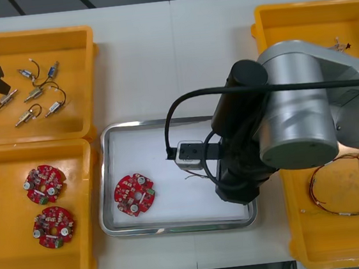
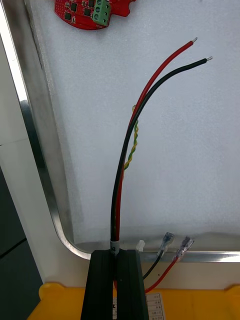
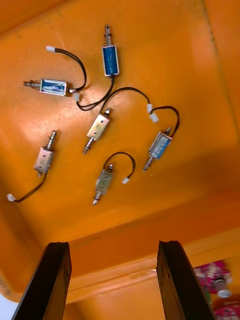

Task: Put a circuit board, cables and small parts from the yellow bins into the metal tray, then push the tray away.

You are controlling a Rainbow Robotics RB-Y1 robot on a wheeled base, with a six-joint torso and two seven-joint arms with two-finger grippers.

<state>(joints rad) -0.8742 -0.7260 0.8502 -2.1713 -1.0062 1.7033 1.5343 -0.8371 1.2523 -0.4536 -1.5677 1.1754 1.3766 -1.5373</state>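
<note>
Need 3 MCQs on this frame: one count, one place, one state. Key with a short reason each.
1. How many circuit boards lie in the metal tray?
A) none B) one C) three
2. The left end effector is over:
A) the metal tray B) the far left yellow bin C) the near right yellow bin
3. The right end effector is:
A) open and empty B) shut on a circuit board C) shut on red and black cables

Key: 1 B, a single red board lies on the tray's white inside. 2 B, small metal parts lie on the bin floor beyond its open fingers. 3 C, the cables run out from between its fingers over the tray.
</note>
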